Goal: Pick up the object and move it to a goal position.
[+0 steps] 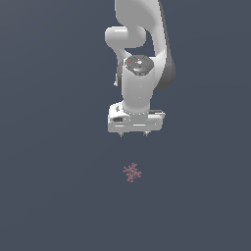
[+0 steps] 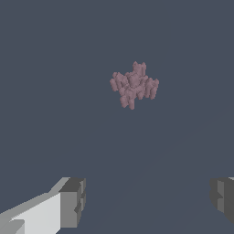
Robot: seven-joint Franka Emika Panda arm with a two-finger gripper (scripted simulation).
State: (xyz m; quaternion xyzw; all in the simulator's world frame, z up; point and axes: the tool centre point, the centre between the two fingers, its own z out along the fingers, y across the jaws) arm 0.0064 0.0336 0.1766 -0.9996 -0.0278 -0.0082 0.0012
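The small dusty pink-red spiky cluster of bumps (image 1: 132, 172) lies on the flat dark grey-blue bench (image 1: 54, 196). Beyond it hangs the white pincer (image 1: 133, 134), fingers (image 2: 72, 201) spread wide apart, holding nothing.

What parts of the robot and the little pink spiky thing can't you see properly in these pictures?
- Arm: the exterior view's top edge cuts it off, so its base is unseen.
- Gripper: only two tiny finger tips poke out below the white hand in the exterior view. In the wrist view the fingers are cut by the frame edges.
- Pink spiky object: too small in the exterior view to make out its bumps. Its underside is hidden in both views.
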